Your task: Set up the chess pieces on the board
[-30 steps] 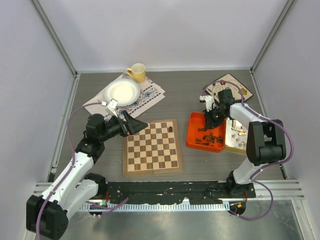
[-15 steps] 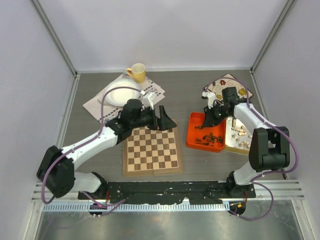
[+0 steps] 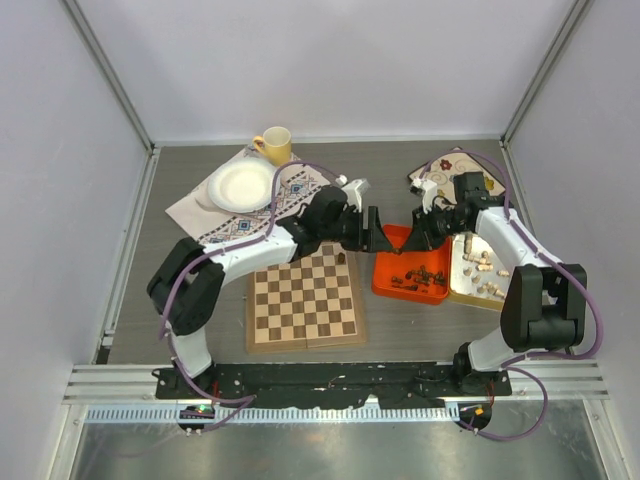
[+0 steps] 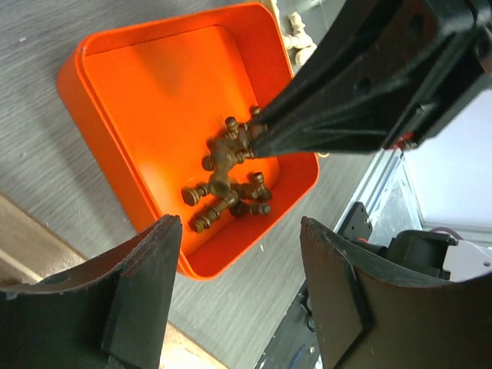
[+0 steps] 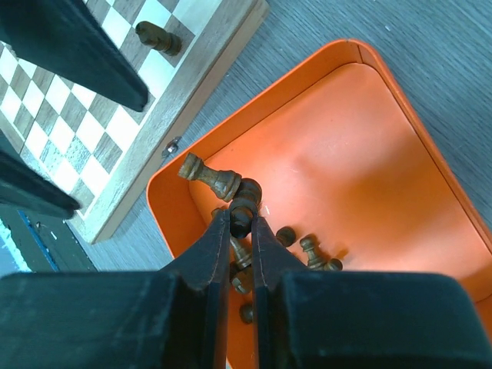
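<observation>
The board [image 3: 300,300] lies in front of the arms with one dark piece [image 3: 342,258] on its right edge, one square short of the far corner, also visible in the right wrist view [image 5: 157,37]. Several dark chess pieces [image 4: 227,173] lie heaped in an orange tray [image 3: 379,275] to the board's right. My right gripper [image 5: 241,221] is over that tray, shut on a dark piece [image 5: 244,207] lifted from the heap. My left gripper [image 4: 240,288] reaches over the tray's near-left edge, open with nothing between its fingers. Pale pieces [image 3: 480,265] sit in a cream tray further right.
A white plate [image 3: 240,185] and yellow cup [image 3: 275,146] rest on a patterned cloth at the back left. A floral square plate [image 3: 440,178] lies behind the trays. The two grippers are close together over the orange tray [image 5: 361,154].
My left arm has swung from the board's left side across to the orange tray, its jaws narrowing somewhat. The right gripper stayed shut over the tray, shifting only slightly.
</observation>
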{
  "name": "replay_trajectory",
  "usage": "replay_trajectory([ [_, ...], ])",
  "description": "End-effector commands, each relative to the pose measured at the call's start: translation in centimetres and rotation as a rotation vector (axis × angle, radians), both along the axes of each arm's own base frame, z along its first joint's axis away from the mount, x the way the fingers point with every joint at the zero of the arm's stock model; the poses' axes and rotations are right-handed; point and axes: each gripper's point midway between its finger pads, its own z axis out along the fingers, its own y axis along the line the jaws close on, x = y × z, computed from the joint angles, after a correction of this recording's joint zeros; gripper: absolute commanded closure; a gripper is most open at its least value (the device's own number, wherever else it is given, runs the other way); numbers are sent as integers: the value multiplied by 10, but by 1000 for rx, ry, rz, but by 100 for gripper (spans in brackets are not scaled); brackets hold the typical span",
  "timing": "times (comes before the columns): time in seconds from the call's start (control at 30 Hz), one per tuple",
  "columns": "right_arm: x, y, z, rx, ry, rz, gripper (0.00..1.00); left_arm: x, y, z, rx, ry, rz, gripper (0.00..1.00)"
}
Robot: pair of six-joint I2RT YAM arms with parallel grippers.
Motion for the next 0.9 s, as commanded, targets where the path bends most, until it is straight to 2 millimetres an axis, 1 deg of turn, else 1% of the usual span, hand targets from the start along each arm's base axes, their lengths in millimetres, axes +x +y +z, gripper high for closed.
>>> replay_trajectory([
  [0.0,5,5,31,48,-87,23,99,12,-14,7,22,-49,-7,35],
  [0.1,4,6,32,56,-83,29,99,10,-21,6,25,-48,-22,40],
  [0.13,4,6,32,58,-82,29,99,9,-23,2,34,-43,-25,42],
  [0.23,3,8,33,71,-78,34,99,10,-25,-1,42,-45,-21,47],
  [0.3,2,10,35,82,-77,37,99,11,-26,-6,53,-43,-12,49],
  [0.33,2,11,37,95,-74,41,99,12,-27,-5,52,-48,-8,50],
  [0.47,0,15,37,117,-56,43,99,15,-29,0,32,-90,27,51],
  [0.5,4,7,37,120,-55,15,99,18,-30,4,19,-109,39,51],
  [0.63,6,3,37,147,-28,-12,99,16,-30,10,-12,-134,61,52],
  [0.73,8,1,36,169,-7,-28,99,15,-27,11,-18,-143,70,52],
  [0.87,7,0,38,194,4,-34,99,14,-26,7,-12,-135,76,53],
])
